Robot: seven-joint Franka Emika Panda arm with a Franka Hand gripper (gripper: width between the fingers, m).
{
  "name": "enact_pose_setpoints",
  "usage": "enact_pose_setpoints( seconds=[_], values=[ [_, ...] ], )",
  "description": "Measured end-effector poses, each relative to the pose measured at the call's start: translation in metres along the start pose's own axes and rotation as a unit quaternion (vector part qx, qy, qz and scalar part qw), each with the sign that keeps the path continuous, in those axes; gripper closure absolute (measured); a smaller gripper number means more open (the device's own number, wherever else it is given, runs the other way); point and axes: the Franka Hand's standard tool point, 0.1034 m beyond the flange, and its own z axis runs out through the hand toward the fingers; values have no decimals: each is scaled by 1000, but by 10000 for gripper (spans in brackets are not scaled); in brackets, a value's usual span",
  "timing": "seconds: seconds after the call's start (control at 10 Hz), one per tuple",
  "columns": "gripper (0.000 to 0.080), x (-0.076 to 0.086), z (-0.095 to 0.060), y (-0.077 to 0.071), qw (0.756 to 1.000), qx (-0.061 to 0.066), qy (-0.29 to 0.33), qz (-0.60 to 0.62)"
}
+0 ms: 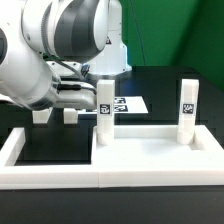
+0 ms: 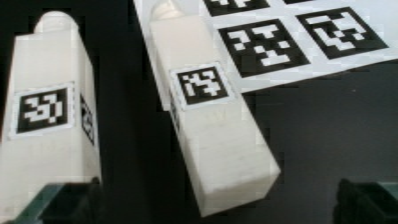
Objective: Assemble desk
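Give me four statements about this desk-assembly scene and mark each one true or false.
1. The white square plastic leg at the exterior view's right stands upright. True.
2. The tool is shut on a leg. False: in the wrist view its fingertips stand wide apart, with the tagged white leg between them touching neither.
3. The flat white marker board carries only one tag. False: several tags show on it.
4. A second tagged white leg shows beside the one between the fingertips. True.
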Motion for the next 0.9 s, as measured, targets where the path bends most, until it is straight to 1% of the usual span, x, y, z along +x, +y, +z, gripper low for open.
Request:
enact_pose_setpoints(
  seconds=[0.6, 0.9],
  values=[
    [151, 1, 8, 2, 1000, 0, -16, 8],
    [151, 1, 8, 2, 1000, 1, -16, 8]
  ],
)
